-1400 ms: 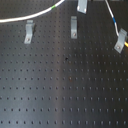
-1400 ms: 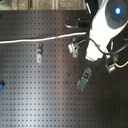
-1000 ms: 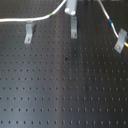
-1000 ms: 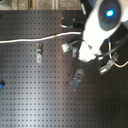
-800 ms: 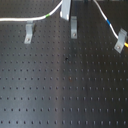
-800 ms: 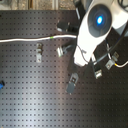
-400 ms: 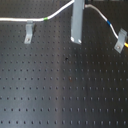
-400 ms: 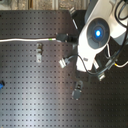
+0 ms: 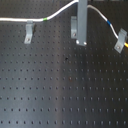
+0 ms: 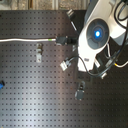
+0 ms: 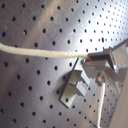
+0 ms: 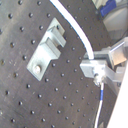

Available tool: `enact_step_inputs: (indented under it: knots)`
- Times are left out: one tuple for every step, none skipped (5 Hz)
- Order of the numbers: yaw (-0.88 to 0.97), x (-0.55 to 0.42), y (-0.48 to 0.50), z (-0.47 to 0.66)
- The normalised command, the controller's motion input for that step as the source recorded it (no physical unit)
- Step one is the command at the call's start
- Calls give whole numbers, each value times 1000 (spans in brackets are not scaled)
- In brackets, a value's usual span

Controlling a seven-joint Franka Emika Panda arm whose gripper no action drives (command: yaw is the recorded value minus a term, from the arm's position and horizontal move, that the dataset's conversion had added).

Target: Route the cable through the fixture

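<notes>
The cable (image 9: 60,12) is a white cord with green, blue and yellow bands. In the first exterior view it runs in from the left, rises to my gripper (image 9: 82,43), then drops right to the right clip (image 9: 119,41). The gripper is shut on the cable and hangs just right of the middle clip (image 9: 74,27). The left clip (image 9: 30,32) stands below the cable, apart from it. In both wrist views a finger (image 11: 105,61) (image 12: 99,67) pinches the cord (image 11: 40,51) (image 12: 75,30) beside a clip (image 11: 75,86) (image 12: 47,46). In the second exterior view the cable (image 10: 25,40) passes under the arm (image 10: 97,35) and comes out at the right.
All three clips (image 10: 39,52) (image 10: 66,64) (image 10: 80,91) are bolted to a black perforated board (image 9: 65,95). A small blue object (image 10: 1,84) lies at the second exterior view's left edge. Black hoses hang off the arm at the second exterior view's right.
The gripper has come down with the cable toward the middle clip. In the second exterior view the arm has moved down and left, and the cable's arc has shifted with it.
</notes>
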Motion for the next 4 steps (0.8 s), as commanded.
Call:
enact_step_inputs:
  knots:
    - [-583,-421,29,219]
    - [-209,-518,105,281]
    - [0,-487,314,453]
    - [297,-300,380,442]
